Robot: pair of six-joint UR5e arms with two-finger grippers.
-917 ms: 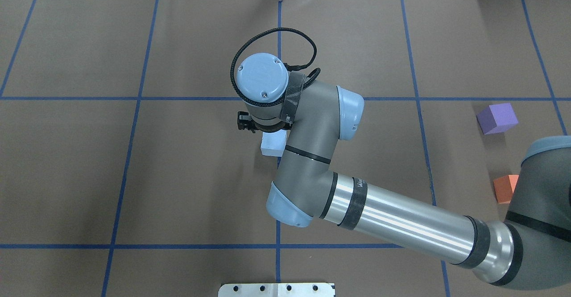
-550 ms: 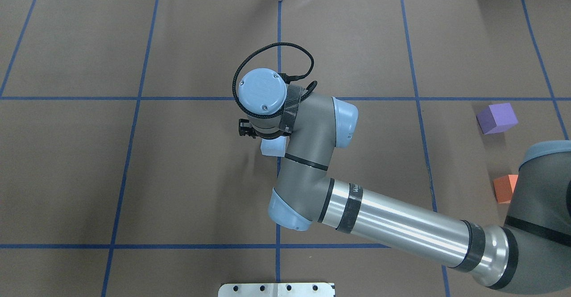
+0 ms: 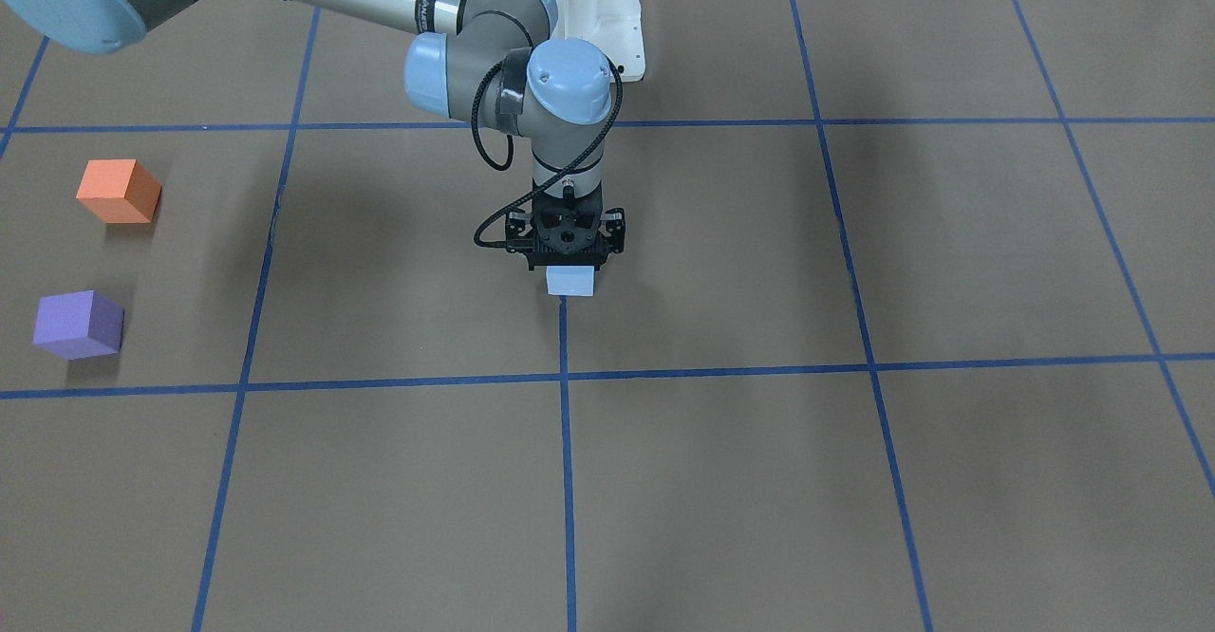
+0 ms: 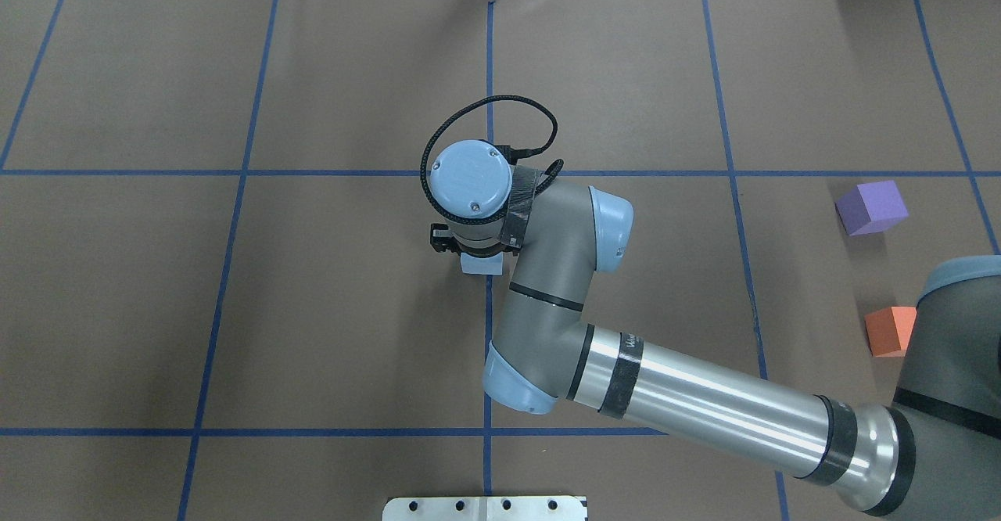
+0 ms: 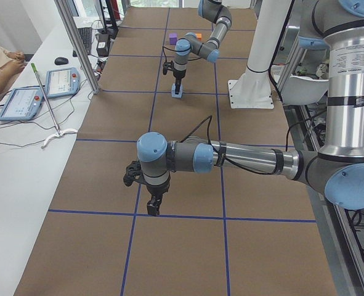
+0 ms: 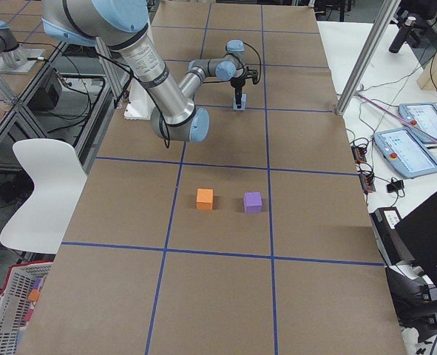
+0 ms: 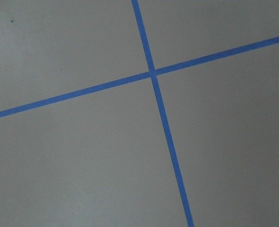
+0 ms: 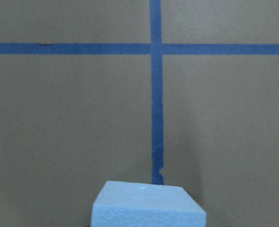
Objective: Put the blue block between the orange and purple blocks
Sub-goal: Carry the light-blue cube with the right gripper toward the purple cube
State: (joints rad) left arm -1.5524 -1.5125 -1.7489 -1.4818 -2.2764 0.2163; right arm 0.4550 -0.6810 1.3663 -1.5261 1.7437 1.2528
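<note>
The light blue block (image 3: 571, 282) rests on the brown table on a blue tape line near the middle. My right gripper (image 3: 570, 267) points straight down around it, jaws spread, holding nothing. The block shows at the bottom of the right wrist view (image 8: 148, 205) and is half hidden under the wrist in the overhead view (image 4: 481, 265). The orange block (image 3: 118, 191) and the purple block (image 3: 78, 325) sit apart, far on my right side, with a gap between them. My left gripper (image 5: 154, 203) shows only in the exterior left view; I cannot tell its state.
Blue tape lines (image 4: 242, 173) divide the table into squares. The white robot base (image 3: 570, 6) stands at my edge of the table. My right forearm (image 4: 704, 404) stretches over the table from the right. My right shoulder partly covers the orange block (image 4: 887, 332).
My right wrist has moved lower and slightly right over the blue block, hiding more of it in the overhead view. The block has stayed in place.
</note>
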